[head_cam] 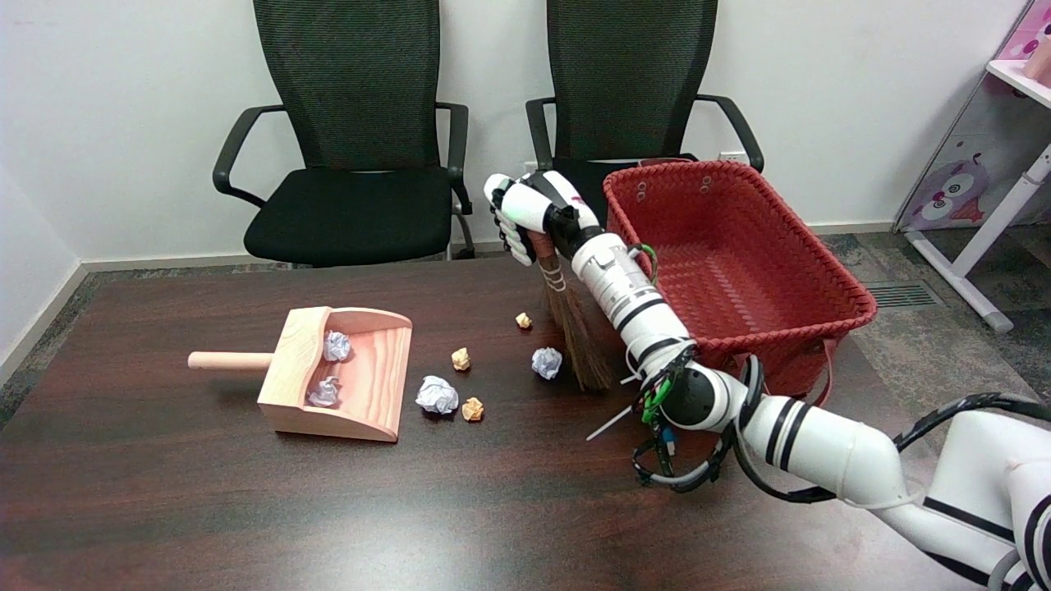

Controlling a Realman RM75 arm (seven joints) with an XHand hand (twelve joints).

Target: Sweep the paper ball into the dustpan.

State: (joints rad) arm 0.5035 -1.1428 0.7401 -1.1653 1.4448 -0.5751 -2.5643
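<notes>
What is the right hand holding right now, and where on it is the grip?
The right hand grips a small broom by the top of its handle, bristles pointing down to the table beside a white paper ball.

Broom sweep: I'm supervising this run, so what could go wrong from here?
The broom bristles sit beside only the nearest white paper ball; the small orange balls could scatter sideways past the dustpan. The right hand works close to the red basket, so the forearm may bump it.

R arm stretched fwd over table; robot hand (525, 215) fingers curled tight.
</notes>
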